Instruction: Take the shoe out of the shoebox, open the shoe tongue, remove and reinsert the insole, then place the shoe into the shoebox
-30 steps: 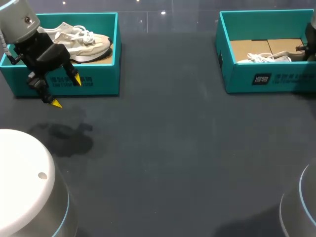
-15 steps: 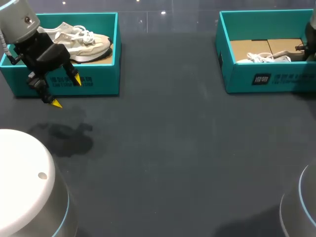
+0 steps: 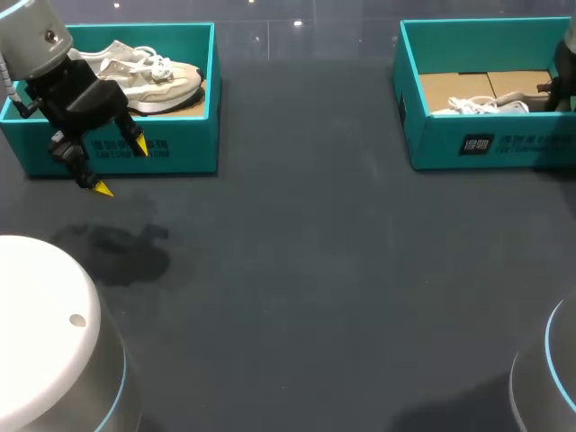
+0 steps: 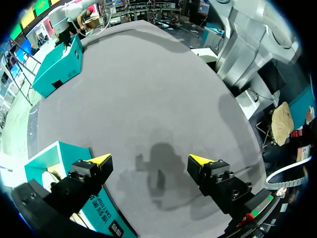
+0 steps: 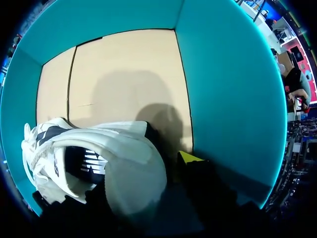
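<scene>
On the dark bench (image 3: 315,270), both teal boxes carry dark print on their front walls. The left shoebox (image 3: 184,153) holds a white shoe (image 3: 157,79), and the left tool (image 3: 121,167) hangs open just in front of it. The right tool (image 3: 558,92) sits inside the right shoebox (image 3: 486,135) at the other shoe (image 5: 99,163), by its heel. Whether it grips the shoe cannot be told.

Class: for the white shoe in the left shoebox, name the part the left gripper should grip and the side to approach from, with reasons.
Grip the shoe across its laced upper, coming down from above. The shoebox walls close off its sides; only the top is open. It lies lengthwise, toe toward the table's middle, so the open left gripper would probably span its narrow width.
</scene>
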You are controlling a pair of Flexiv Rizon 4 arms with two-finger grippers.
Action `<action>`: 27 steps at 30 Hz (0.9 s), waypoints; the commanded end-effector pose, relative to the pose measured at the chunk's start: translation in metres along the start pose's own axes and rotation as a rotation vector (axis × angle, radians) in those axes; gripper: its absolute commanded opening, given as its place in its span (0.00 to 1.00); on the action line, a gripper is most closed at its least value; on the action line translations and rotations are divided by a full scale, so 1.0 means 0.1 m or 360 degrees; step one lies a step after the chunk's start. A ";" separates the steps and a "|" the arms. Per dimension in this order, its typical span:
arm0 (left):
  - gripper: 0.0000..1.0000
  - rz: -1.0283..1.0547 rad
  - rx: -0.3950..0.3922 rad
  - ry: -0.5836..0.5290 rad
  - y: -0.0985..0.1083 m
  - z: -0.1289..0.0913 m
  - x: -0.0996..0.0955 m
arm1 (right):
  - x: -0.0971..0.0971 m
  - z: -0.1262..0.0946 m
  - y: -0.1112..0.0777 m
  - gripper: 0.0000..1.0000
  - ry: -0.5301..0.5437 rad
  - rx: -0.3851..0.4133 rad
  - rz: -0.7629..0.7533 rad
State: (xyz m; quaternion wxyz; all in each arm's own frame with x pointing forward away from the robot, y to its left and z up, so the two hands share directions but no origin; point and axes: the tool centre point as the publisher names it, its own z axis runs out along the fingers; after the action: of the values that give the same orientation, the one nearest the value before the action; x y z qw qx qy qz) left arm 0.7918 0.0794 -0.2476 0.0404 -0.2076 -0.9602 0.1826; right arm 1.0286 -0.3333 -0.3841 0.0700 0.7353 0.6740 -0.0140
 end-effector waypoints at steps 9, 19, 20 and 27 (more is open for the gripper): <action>1.00 0.0001 -0.0004 0.0000 0.00 0.00 0.01 | 0.09 -0.16 -0.01 0.47 -0.0025 -0.0033 0.0001; 1.00 0.0001 -0.0004 0.0000 0.00 0.00 0.01 | 0.07 -0.25 -0.02 1.00 -0.0063 -0.0063 0.0013; 1.00 0.0001 -0.0004 0.0000 0.00 0.00 0.01 | 0.07 -0.27 -0.02 1.00 -0.0068 -0.0066 0.0016; 1.00 0.0001 -0.0004 0.0000 0.00 0.00 0.01 | 0.10 -0.55 -0.01 1.00 -0.0093 -0.0146 0.0006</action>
State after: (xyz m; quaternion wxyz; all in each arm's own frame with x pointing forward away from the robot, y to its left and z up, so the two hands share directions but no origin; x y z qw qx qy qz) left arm 0.7918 0.0795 -0.2476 0.0404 -0.2076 -0.9602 0.1826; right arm 1.0355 -0.3223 -0.3452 0.1145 0.7326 0.6710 -0.0068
